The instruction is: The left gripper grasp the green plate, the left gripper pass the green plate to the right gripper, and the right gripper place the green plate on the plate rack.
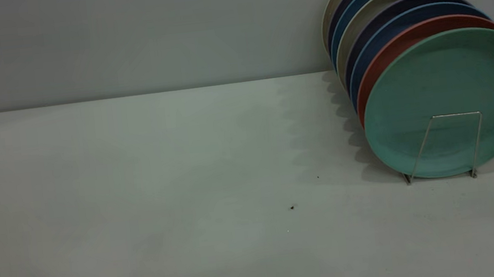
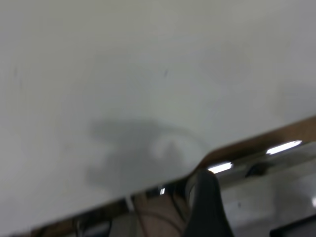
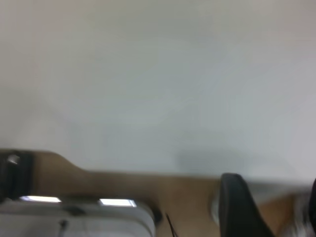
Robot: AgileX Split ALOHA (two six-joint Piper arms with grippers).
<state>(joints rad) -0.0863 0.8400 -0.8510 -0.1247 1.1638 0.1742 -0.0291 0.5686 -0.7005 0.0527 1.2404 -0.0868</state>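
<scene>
The green plate (image 1: 448, 90) stands upright at the front of the plate rack (image 1: 455, 114), behind the rack's front wire loop and against a salmon-pink plate (image 1: 385, 53). Neither gripper shows in the exterior view. The left gripper (image 2: 207, 207) shows only in the left wrist view, over the table's edge and far from the plate. The right gripper (image 3: 274, 197) shows in the right wrist view, also over a table edge. Its jaws stand partly open and hold nothing.
Several more plates, blue, dark and beige, stand in a row behind the salmon one (image 1: 380, 9). The white table (image 1: 165, 188) stretches left of the rack. A grey wall (image 1: 126, 36) stands behind. A few dark specks (image 1: 292, 207) lie on the table.
</scene>
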